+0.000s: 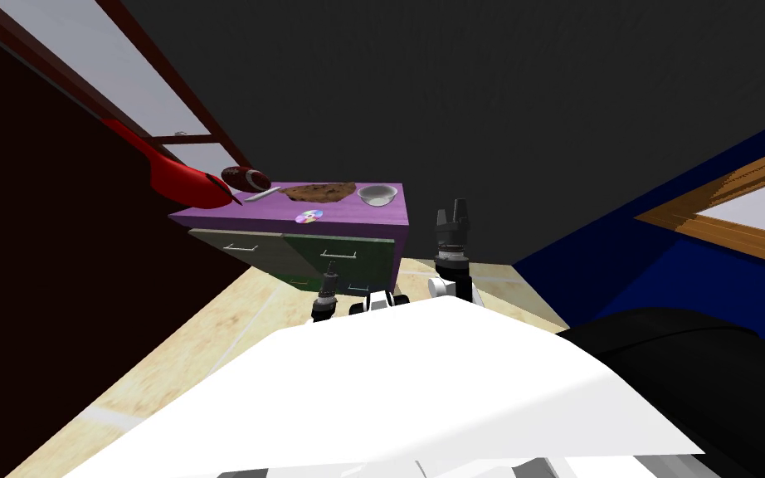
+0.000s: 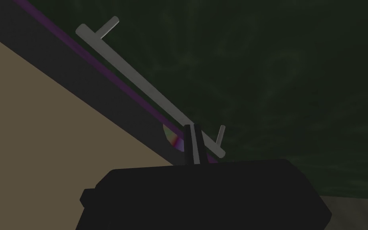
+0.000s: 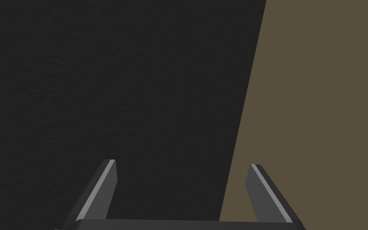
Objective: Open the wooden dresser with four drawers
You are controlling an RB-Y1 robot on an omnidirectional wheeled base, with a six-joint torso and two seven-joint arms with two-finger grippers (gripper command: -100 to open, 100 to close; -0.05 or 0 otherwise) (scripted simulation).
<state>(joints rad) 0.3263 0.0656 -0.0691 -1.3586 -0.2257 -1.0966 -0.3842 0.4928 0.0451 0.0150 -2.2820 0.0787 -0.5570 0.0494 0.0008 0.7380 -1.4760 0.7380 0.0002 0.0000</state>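
Where the left gripper meets the dresser is hard to read from the head view, since it is small and dark against the green drawer fronts. Left wrist view: the left gripper has both fingers pressed together with a thin slit between them. The tips overlap a grey bar handle, but I can't tell if they touch it. A CD pokes out as a sliver past the purple top edge, mostly hidden. The lower drawers are cut off behind the left arm. The right gripper is raised beside the dresser's right end, well apart from it, with its fingers spread wide and nothing held. The right wrist view has the right gripper facing a flat dark surface.

The dresser stands ahead on a pale wood floor against a dark grey wall. Its purple top carries a football, a grey utensil, a flat brown speckled item of unclear kind, and a white bowl. A red shape on the left is unidentifiable. A blue wall is on the right. A black mass sits at lower right, unclear.
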